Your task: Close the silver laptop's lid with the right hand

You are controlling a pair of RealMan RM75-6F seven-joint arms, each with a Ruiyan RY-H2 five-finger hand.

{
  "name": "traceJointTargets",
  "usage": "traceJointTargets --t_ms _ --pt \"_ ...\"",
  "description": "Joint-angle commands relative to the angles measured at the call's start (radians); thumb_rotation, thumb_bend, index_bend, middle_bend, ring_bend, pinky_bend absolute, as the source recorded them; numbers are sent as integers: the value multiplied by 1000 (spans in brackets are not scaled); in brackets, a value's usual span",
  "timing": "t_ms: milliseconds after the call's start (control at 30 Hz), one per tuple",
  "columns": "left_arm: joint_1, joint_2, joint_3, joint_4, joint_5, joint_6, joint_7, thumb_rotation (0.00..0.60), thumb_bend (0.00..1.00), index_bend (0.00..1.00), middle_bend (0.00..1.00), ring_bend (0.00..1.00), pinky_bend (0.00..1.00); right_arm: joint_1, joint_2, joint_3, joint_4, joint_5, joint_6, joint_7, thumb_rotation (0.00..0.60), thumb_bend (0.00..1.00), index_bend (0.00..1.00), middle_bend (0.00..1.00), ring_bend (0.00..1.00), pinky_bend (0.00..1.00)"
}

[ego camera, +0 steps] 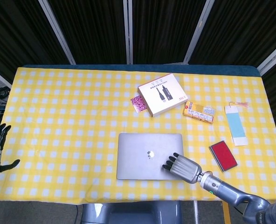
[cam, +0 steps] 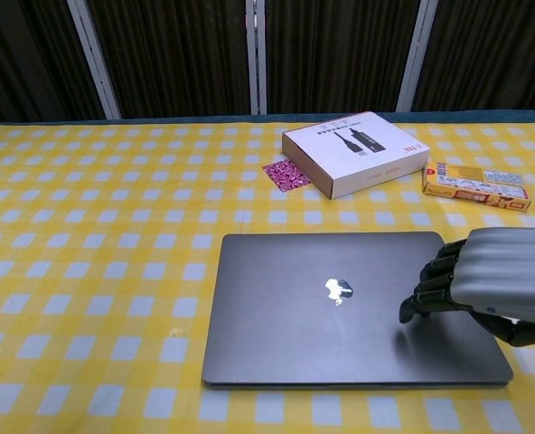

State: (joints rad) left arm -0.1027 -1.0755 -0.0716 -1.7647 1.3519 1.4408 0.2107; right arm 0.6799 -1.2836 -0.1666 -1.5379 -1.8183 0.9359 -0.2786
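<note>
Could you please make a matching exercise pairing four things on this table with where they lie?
Things:
1. laptop
2. white box
3. red pad
4. pink square

Places:
A. touching the white box's left side
B. behind the laptop, mid-table
C. near edge, lid shut, under the right hand's fingers
D. right of the laptop, below the blue bookmark

Pairs: 1-C, 2-B, 3-D, 4-A

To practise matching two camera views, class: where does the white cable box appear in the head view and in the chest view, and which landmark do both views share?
Head view: the white cable box lies above centre, beyond the closed silver laptop.
Chest view: the box sits in the upper middle, right of centre.
Shared landmark: the small pink patterned square touching the box's left side.
</note>
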Motion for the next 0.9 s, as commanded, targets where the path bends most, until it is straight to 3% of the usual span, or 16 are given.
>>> traceJointTargets --t_ms 33,300,367,400,467,533,567,667,900 --pt "-1 -2 1 0 -1 -1 5 600 0 0 0 0 0 -13 -16 -5 24 -15 34 28 600 1000 238 306 261 314" --pt "-2 -6 2 1 -1 -1 11 600 0 0 0 0 0 -39 55 26 -16 -67 208 74 600 1000 224 298 255 310" --pt "-1 -4 2 0 1 2 8 600 0 0 0 0 0 -58 88 40 -32 -75 277 84 600 982 205 287 249 247" --pt "0 -3 2 -1 3 3 6 600 0 0 0 0 0 -66 100 45 -36 -76 303 87 600 911 198 283 247 200" --pt "2 -1 4 -1 8 7 2 600 0 0 0 0 0 -103 126 62 -41 -66 386 97 600 498 174 264 235 49" --pt "4 0 4 0 15 12 -4 600 0 0 0 0 0 -154 133 84 -32 -36 481 114 600 177 135 213 185 4" --pt "4 0 5 1 18 13 -6 600 0 0 0 0 0 -177 132 92 -26 -17 516 125 600 77 103 161 129 0" --pt "3 -2 8 8 30 14 -17 600 0 0 0 0 0 -258 126 110 -7 72 606 198 600 0 32 24 9 0" --pt "2 -22 11 35 55 23 -32 600 0 0 0 0 0 -366 107 129 32 237 645 347 600 0 0 0 0 0"
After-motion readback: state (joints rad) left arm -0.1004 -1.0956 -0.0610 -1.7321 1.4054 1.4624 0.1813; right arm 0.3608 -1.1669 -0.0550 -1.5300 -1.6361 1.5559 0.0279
